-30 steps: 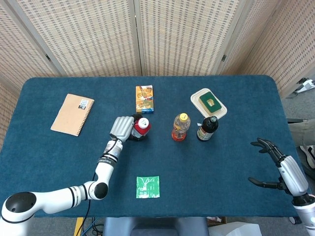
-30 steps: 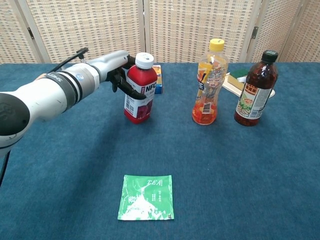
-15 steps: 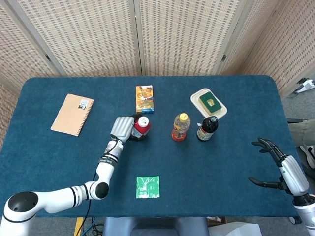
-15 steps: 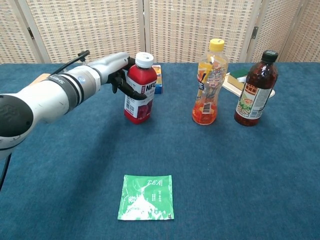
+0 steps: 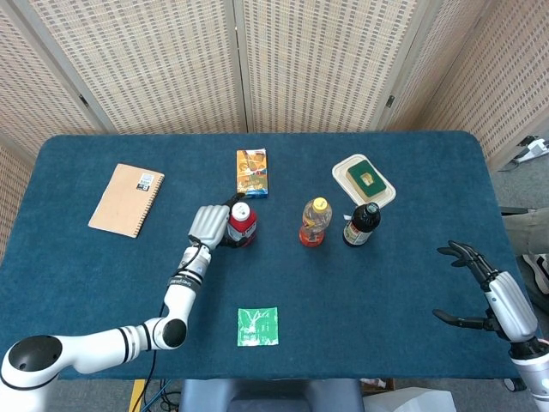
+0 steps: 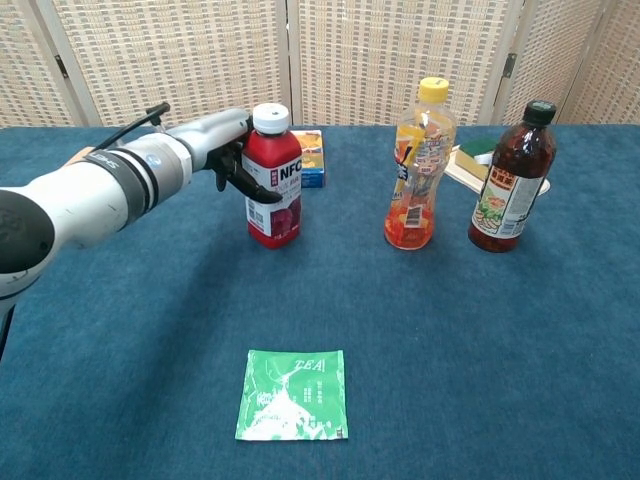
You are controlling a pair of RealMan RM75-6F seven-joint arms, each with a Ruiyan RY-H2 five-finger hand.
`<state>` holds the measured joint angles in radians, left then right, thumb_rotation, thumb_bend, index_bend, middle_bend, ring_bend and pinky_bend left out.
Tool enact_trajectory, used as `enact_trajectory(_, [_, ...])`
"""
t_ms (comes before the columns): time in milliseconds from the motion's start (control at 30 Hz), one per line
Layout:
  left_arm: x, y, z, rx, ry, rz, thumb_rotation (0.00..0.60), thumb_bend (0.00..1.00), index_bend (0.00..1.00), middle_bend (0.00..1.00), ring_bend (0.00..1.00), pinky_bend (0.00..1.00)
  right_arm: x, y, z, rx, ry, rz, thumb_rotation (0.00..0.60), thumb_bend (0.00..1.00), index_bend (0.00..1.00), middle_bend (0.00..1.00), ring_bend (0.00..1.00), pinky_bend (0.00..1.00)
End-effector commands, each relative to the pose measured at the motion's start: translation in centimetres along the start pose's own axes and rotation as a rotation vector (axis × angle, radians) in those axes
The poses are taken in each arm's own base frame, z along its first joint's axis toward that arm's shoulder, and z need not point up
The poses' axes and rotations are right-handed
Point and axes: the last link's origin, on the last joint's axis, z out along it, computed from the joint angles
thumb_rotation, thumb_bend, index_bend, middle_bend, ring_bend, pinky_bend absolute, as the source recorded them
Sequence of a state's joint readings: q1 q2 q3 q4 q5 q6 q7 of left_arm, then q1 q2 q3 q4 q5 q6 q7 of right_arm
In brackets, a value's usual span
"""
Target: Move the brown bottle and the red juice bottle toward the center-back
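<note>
The red juice bottle (image 5: 241, 225) (image 6: 274, 177) with a white cap stands left of centre, and my left hand (image 5: 208, 225) (image 6: 222, 155) is opening to let go of it at its left side. The brown bottle (image 5: 361, 224) (image 6: 511, 178) with a black cap stands right of centre, untouched. My right hand (image 5: 491, 294) hovers open at the table's front right edge, far from both bottles, and is outside the chest view.
An orange drink bottle (image 5: 314, 221) (image 6: 418, 165) stands between the two task bottles. Behind are a snack box (image 5: 251, 172) and a white dish with a green and yellow sponge on it. A notebook (image 5: 126, 200) lies far left; a green tea packet (image 5: 257, 327) (image 6: 293, 394) lies near the front.
My left hand has shifted the red juice bottle slightly left and back, and the bottle now stands straighter. The right hand has not moved.
</note>
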<state>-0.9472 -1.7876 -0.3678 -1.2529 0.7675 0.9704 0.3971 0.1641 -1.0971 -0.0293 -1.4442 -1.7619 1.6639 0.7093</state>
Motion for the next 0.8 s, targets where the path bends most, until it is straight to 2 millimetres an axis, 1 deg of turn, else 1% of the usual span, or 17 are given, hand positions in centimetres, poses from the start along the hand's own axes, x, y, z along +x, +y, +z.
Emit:
enact_trajectory(33, [0.1, -0.1, -0.1, 0.004, 0.000, 0.002, 0.600, 0.17, 0.10, 0.28, 0.42, 0.57, 0.0, 0.0, 0.0, 0.000, -0.001, -0.001, 0.600, 0.03, 0.05, 0.21, 0.10, 0.33])
enact_trajectory(400, [0.8, -0.3, -0.6, 0.018, 0.005, -0.008, 0.600, 0.17, 0.04, 0.22, 0.40, 0.57, 0.0, -0.2, -0.1, 0.005, 0.002, -0.004, 0.600, 0.03, 0.05, 0.21, 0.10, 0.33])
enact_trajectory(567, [0.9, -0.4, -0.9, 0.022, 0.005, -0.007, 0.600, 0.17, 0.03, 0.21, 0.40, 0.57, 0.0, -0.2, -0.1, 0.006, 0.002, -0.005, 0.600, 0.04, 0.05, 0.21, 0.10, 0.33])
enact_trajectory(667, [1.0, -0.5, -1.0, 0.031, 0.005, -0.009, 0.600, 0.17, 0.01, 0.21, 0.40, 0.57, 0.0, -0.2, -0.1, 0.006, 0.003, -0.006, 0.600, 0.04, 0.05, 0.21, 0.10, 0.33])
enact_trajectory(800, [1.5, -1.0, -1.4, 0.046, 0.013, -0.003, 0.600, 0.17, 0.00, 0.20, 0.39, 0.57, 0.0, -0.3, -0.1, 0.010, 0.004, -0.010, 0.600, 0.04, 0.05, 0.21, 0.10, 0.33])
